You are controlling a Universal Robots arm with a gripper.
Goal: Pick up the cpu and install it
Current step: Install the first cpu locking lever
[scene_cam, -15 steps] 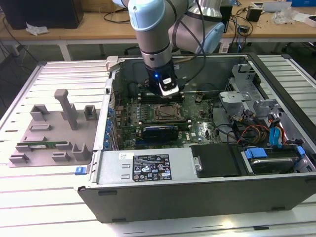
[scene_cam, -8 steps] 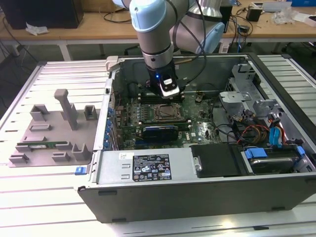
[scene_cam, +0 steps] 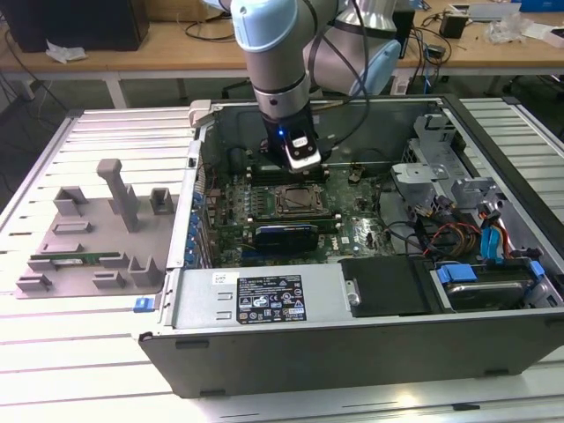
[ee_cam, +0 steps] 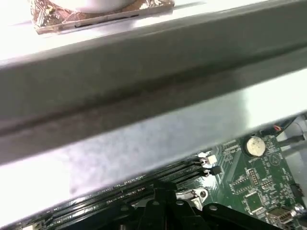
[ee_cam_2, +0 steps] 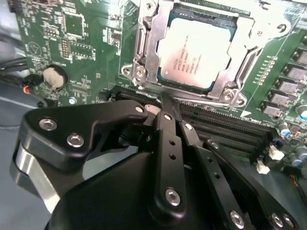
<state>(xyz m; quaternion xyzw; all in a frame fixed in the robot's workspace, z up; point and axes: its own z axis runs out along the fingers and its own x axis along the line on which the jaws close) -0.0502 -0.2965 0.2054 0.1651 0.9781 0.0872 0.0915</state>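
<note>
The cpu [ee_cam_2: 194,52] lies flat in the motherboard socket, silver top up, with the metal socket frame [ee_cam_2: 144,57] around it. In the second wrist view my gripper [ee_cam_2: 168,103] hangs just off the socket's edge, over the memory slots. Its black fingers [ee_cam_2: 165,139] are shut together with nothing between them and are not touching the cpu. In the exterior view the gripper [scene_cam: 302,167] is inside the open computer case, just behind the socket [scene_cam: 297,201]. The first wrist view shows the fingertips [ee_cam: 160,199] below the case's grey metal wall [ee_cam: 144,110].
A grey fixture tray [scene_cam: 88,238] on the exterior view's left holds a green memory stick [scene_cam: 75,260]. The power supply [scene_cam: 264,300] lies along the case front. Drive bays and cables [scene_cam: 476,238] fill the right. A coin battery [ee_cam_2: 53,76] sits on the board.
</note>
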